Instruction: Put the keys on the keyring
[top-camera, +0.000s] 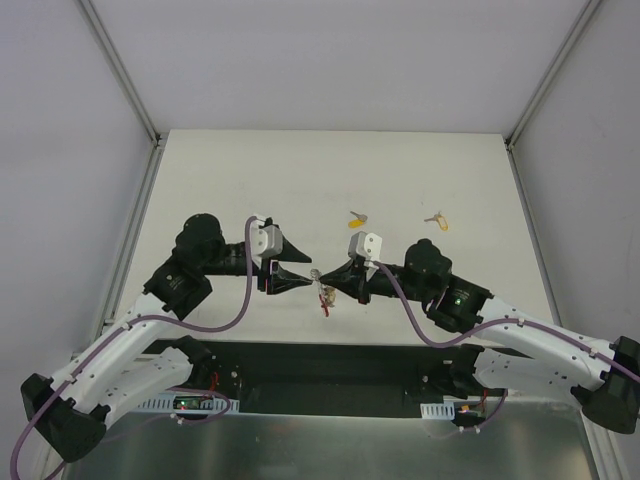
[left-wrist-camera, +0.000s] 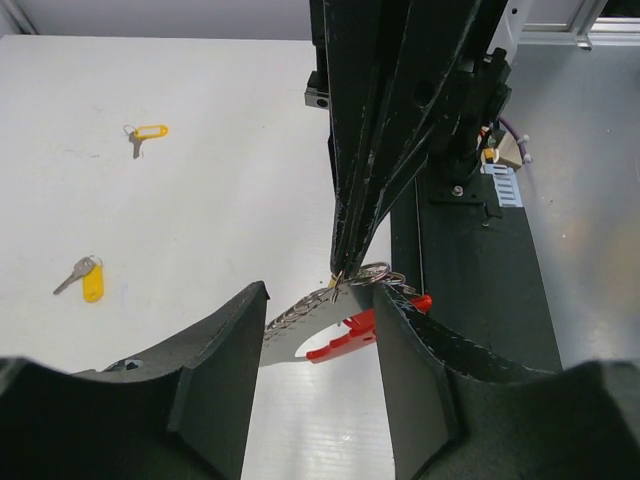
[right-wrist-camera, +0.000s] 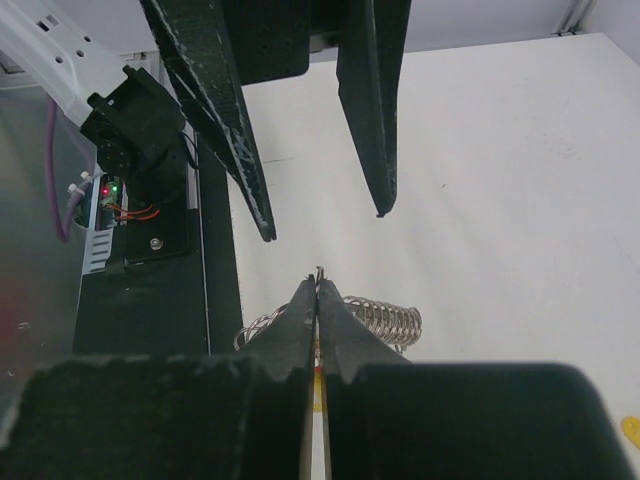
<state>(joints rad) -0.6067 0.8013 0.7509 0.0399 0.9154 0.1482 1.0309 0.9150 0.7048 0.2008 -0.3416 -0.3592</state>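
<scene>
Where my claws meet at centre frame, the keyring (left-wrist-camera: 300, 325) sits between the part-open fingers of my left claw (left-wrist-camera: 322, 295). My right claw (right-wrist-camera: 318, 285) is pinched tight on the keyring (right-wrist-camera: 318, 375). Up and right on the worktop (top-camera: 220, 180) lie a loose key (top-camera: 357, 216) and a second key (top-camera: 437, 219).

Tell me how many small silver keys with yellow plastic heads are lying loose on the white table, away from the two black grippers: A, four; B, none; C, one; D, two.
D: the top view shows two, the left key and the right key, lying apart from each other on the white table.
</scene>
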